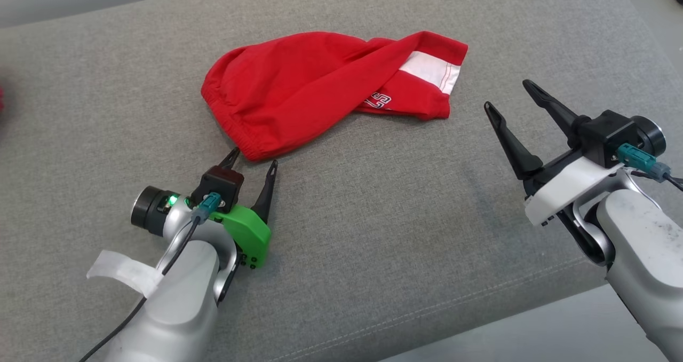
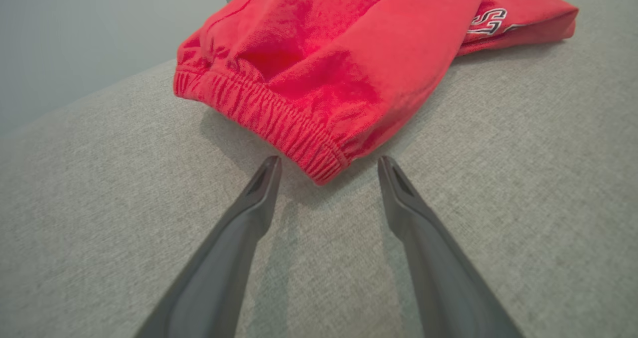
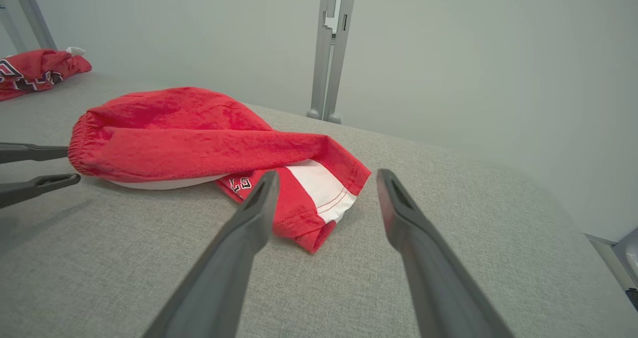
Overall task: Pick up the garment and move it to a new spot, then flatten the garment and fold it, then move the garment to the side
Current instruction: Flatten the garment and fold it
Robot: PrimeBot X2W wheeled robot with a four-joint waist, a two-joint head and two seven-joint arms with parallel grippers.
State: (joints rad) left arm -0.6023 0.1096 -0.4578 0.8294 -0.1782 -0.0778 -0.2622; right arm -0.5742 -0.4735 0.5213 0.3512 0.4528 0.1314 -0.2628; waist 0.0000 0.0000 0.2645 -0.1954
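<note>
1. Grey woven upholstery covers the surface [image 1: 373, 218] where a red garment [image 1: 320, 84], apparently a pair of shorts, lies crumpled and twisted near the middle, toward the far edge.
2. Soft, light and limp by the look of it, the knit cloth would likely sag and drape when lifted rather than hold a shape; it seems neither slippery nor fragile.
3. Best holds, on this evidence, are the gathered elastic waistband [image 2: 259, 113], thick enough to pinch firmly, and the stitched leg hem [image 1: 432, 68] with its white panel.
4. Seen from the head view, its long axis runs from the waistband at lower left to the hems at upper right, one leg twisted across the other.
5. Low over the cloth's near end, the left end effector [image 1: 254, 157] has its fingers apart, the waistband corner between the tips, nothing clamped.
6. Raised off the upholstery, the right end effector [image 1: 507, 94] is spread and empty, near the hem end but apart from it.
7. Well apart at the far end, the right wrist view shows a second red garment [image 3: 35, 71], with a metal post [image 3: 329, 49] against a pale wall.
</note>
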